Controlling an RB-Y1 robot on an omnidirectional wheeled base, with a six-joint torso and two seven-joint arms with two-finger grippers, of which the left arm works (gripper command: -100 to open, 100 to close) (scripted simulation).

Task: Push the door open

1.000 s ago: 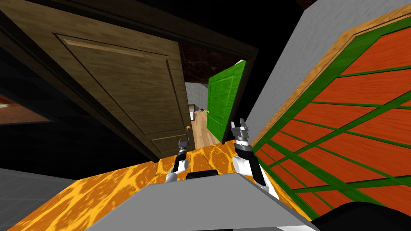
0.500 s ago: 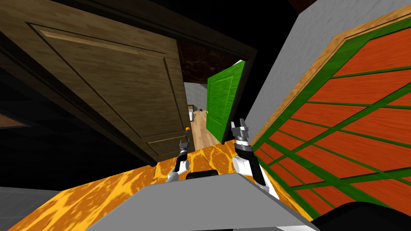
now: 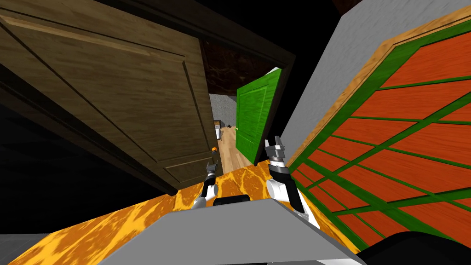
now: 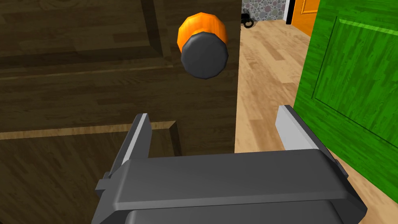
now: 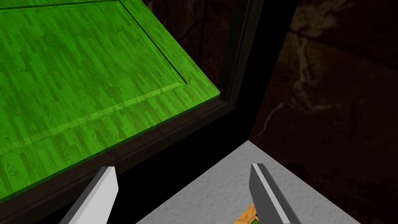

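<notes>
While the brown door (image 3: 115, 92) stands partly swung, with a gap showing at its free edge, the robot's left gripper (image 3: 211, 166) is the tool right up against the job. From where I stand, its two fingers are spread apart and hold nothing. Looking along that hand, the door's panelled face (image 4: 77, 77) lies straight ahead. The orange knob (image 4: 204, 50) with its dark grey cap sits just beyond the fingertips, roughly in line with the space between them. The door's free edge runs upright past the knob. One finger (image 4: 136, 134) points at the wood; the other finger (image 4: 289, 126) points past the edge at the pale plank floor (image 4: 260, 77) of the next room. Whether that first finger actually touches the wood I can't say for sure; it looks very close.

The right gripper (image 3: 274, 146) is raised by the grey wall (image 3: 331, 69), fingers also apart and empty, facing the green door (image 5: 77, 77) further on. It sits well away from the brown door, so the left arm is plainly the nearer one.

My guess is the push should go forward into the face close to the knob (image 3: 215, 150), far from the hinge side. If the hand drifts toward the gap, it would slip past the edge instead of pressing on the door.
</notes>
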